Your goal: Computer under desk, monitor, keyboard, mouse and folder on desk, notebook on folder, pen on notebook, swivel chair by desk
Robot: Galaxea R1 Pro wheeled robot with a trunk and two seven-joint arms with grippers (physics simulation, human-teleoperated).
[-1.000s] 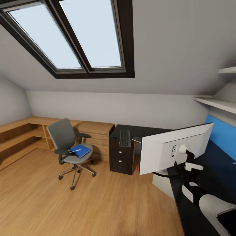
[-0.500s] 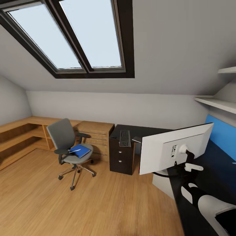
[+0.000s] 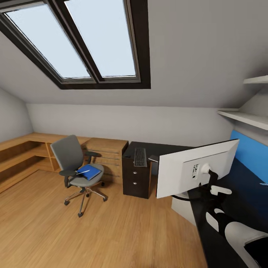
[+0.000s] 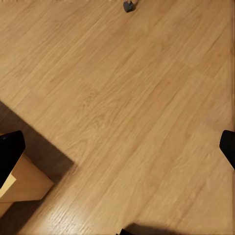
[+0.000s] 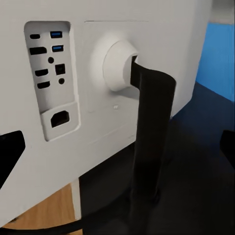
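Note:
The grey swivel chair point(image 3: 73, 160) stands on the floor left of the black desk point(image 3: 163, 149), with the blue folder point(image 3: 90, 173) on its seat. A thin pale pen-like streak point(image 3: 83, 171) lies on the folder. The keyboard point(image 3: 140, 157) rests on the desk above the drawers. The monitor point(image 3: 195, 169) stands on the desk with its white back toward me. My right gripper point(image 5: 117, 147) is open behind it, its fingers either side of the black upright without touching. Open as well, my left gripper point(image 4: 117, 147) hangs over bare floor. The computer and notebook are out of view.
Light wooden low cabinets point(image 3: 26, 149) line the left and back walls. A wooden corner point(image 4: 22, 183) lies near the left gripper. White shelves point(image 3: 247, 118) and a blue panel point(image 3: 253, 152) are on the right wall. A skylight point(image 3: 74, 41) sits overhead.
The whole picture has slid slightly left, so the camera has moved. The chair, folder, keyboard and monitor keep their places relative to one another.

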